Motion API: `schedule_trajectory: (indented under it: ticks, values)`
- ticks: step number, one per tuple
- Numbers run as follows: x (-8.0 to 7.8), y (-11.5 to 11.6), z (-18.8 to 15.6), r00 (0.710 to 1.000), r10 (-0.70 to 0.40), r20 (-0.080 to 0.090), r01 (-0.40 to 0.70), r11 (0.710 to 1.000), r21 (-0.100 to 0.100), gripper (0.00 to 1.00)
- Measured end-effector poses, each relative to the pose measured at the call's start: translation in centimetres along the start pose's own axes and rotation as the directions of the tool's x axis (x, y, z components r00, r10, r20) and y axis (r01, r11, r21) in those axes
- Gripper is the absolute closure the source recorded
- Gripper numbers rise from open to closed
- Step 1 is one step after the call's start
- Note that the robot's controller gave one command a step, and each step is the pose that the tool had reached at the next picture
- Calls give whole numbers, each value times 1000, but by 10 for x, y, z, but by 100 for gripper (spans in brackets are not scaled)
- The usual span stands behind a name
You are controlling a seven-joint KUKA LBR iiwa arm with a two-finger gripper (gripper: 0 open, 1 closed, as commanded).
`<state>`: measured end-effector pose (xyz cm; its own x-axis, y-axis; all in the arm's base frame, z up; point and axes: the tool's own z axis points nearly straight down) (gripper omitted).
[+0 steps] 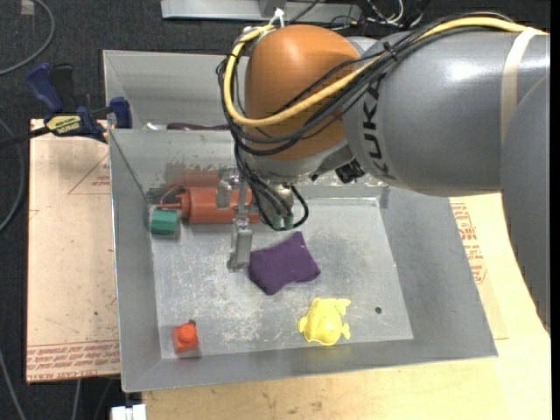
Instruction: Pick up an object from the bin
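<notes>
A grey metal bin (394, 261) is seen from above. The gripper (240, 245) is lowered near its middle, just beside the left edge of a purple soft pad (282, 266) and in front of a red cylinder (203, 206). Whether the pincer is wide or narrow cannot be told. A yellow toy (325, 320) and an orange block (185, 337) are set apart, nearer the front.

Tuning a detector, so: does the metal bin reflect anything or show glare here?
Camera view: the back wall of the grey metal bin faintly mirrors the red-brown cylinder lying before it; camera view, bin floor: dull scuffed sheen, no hard glare.
</notes>
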<state>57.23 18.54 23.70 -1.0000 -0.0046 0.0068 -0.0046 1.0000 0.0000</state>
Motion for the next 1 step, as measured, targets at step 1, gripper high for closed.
schedule_trajectory:
  ticks: [1]
  values:
    - [-2, -1, -5, 1000, 4, 8, -4, 1000, -1, 0]
